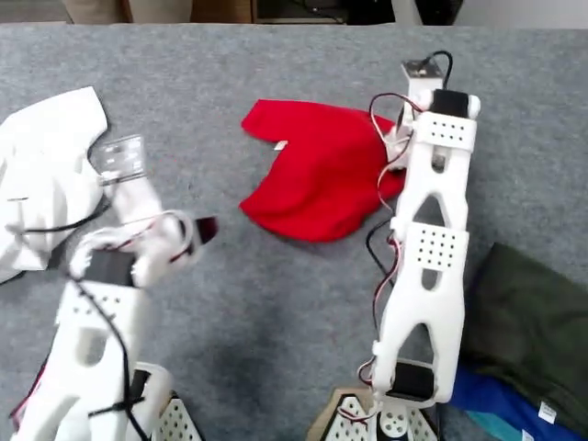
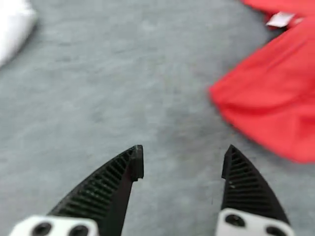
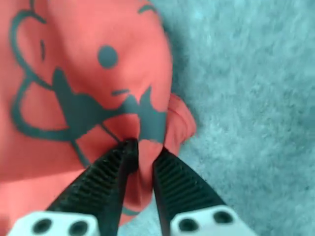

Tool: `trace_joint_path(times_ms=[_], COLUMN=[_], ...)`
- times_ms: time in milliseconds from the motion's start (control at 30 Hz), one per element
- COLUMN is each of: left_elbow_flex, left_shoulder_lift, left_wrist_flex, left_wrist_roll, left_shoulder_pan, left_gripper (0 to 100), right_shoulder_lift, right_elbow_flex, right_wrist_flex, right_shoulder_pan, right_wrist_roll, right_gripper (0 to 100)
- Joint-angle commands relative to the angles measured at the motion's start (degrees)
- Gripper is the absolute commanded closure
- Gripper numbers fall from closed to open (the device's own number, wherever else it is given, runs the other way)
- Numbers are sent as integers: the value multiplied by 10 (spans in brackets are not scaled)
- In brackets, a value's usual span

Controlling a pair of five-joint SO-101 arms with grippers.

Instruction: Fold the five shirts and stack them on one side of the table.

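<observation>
Two pincers are on my screens, and they stand differently. My right pincer [image 3: 145, 150] is clenched on a fold of the crumpled red cloth shirt [image 1: 312, 184]. Its black ribbed fingers [image 3: 108, 172] nip the fabric just beside a dark printed cartoon figure [image 3: 74, 103] on the cloth. From above, that arm lies stretched along the red shirt's edge with its tip over the fabric. My left pincer [image 2: 184, 157] is released, jaws spread wide and holding nothing. It hovers over the bare grey carpet-like worktop [image 2: 123, 88], near the red shirt's edge but apart from it. A bunched white cloth shirt [image 1: 46, 175] lies well apart from the red shirt, beyond the left arm. A dark green cloth garment [image 1: 537, 312], with a blue cloth garment [image 1: 496, 395] touching it, lies well apart from the red shirt on the opposite side, past the right arm.
</observation>
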State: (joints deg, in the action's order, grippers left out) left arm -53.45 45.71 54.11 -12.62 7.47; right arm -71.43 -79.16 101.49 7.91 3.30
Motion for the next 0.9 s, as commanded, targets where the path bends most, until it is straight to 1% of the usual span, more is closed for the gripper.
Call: trace_joint_path(times_ms=[0,67,133,200,333,400,500,600,667,800,867], left_elbow_flex=[69,112,159,212,295,319,339,349,347,365,386], left_shoulder_lift=[-116,-195,-269,-335,-434,-469,-509,-537,-541,-541,-541], left_wrist_flex=[-47,-47,-48,-47,-47,-47,-49,-47,-45,6,33], left_wrist_roll=[-47,-62,-85,-107,-131,-135,-134,-135,-135,-135,-138], left_shoulder_pan=[63,85,91,91,91,92,96,117,147,224,245], left_gripper=[732,732,732,733,733,753,802,846,864,864,864], right_shoulder_lift=[41,43,40,34,6,2,0,-2,-2,-2,-3], right_elbow_flex=[9,7,8,15,14,14,14,15,17,18,19], right_wrist_flex=[8,5,-8,-43,-102,-117,-130,-131,-131,-132,-132], right_shoulder_pan=[17,15,13,15,24,24,25,27,27,27,27], right_wrist_roll=[5,6,6,7,34,47,62,70,70,70,70], right_gripper=[992,991,991,991,991,991,991,991,991,991,991])
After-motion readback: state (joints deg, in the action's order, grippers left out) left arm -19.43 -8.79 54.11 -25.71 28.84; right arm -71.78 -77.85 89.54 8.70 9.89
